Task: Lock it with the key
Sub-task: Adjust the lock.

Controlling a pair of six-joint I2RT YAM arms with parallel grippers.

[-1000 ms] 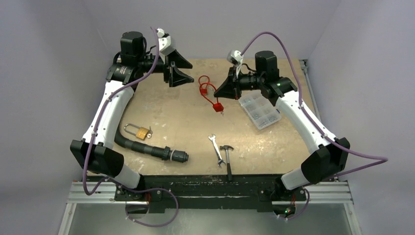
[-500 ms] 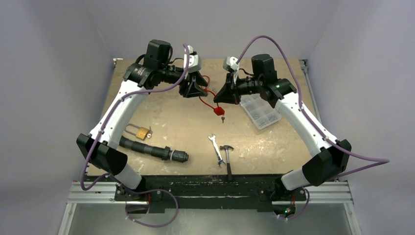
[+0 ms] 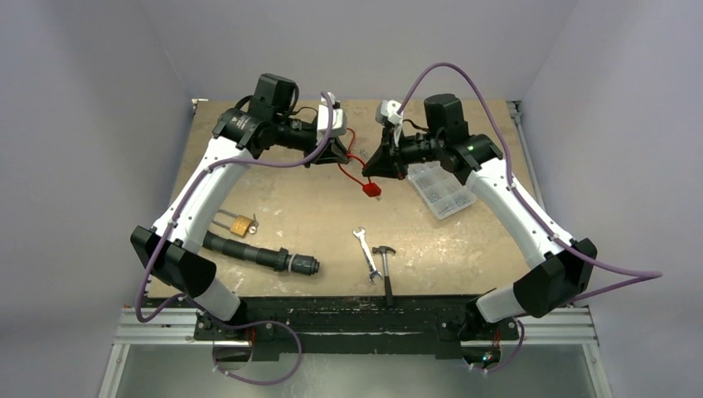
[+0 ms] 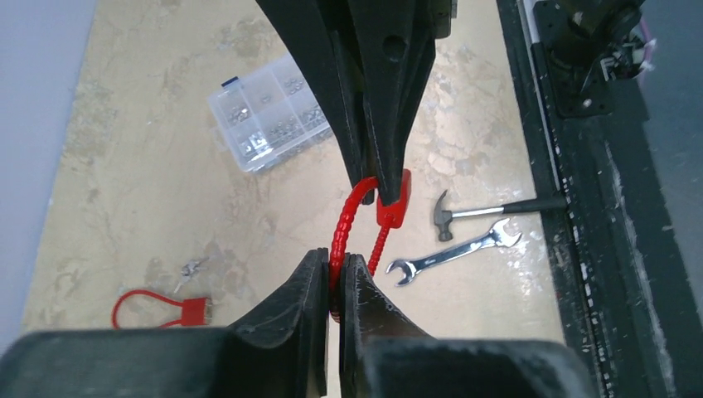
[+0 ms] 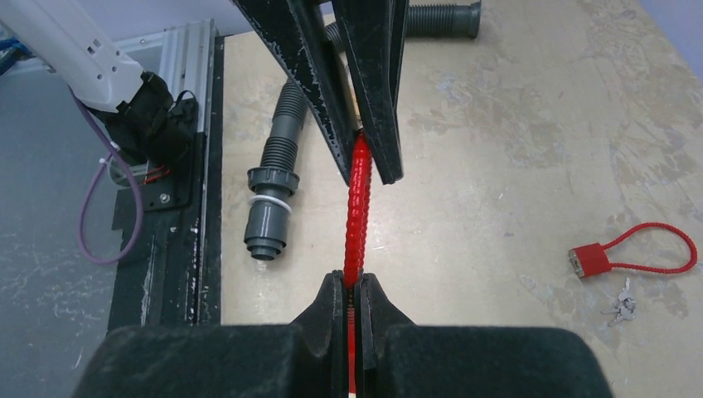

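A red cable lock hangs above the middle of the table, its body (image 3: 372,189) (image 4: 393,201) dangling below the two grippers. My left gripper (image 3: 341,155) (image 4: 333,275) is shut on the lock's ribbed red cable (image 4: 346,222). My right gripper (image 3: 371,169) (image 5: 352,282) is shut on the same cable (image 5: 357,199) close to the body. The cable runs in a curve between the two sets of fingers. A small bunch of keys (image 4: 191,268) (image 5: 621,306) lies on the table beside a second red cable lock (image 4: 186,311) (image 5: 590,259).
A brass padlock (image 3: 239,224) and a grey corrugated hose (image 3: 257,252) lie at the left front. A wrench (image 3: 365,249) and a small hammer (image 3: 385,259) lie at the front middle. A clear parts box (image 3: 439,189) sits under the right arm.
My left arm swung right from the back left to the red cable and its jaws closed on it. The right gripper kept its hold and barely moved.
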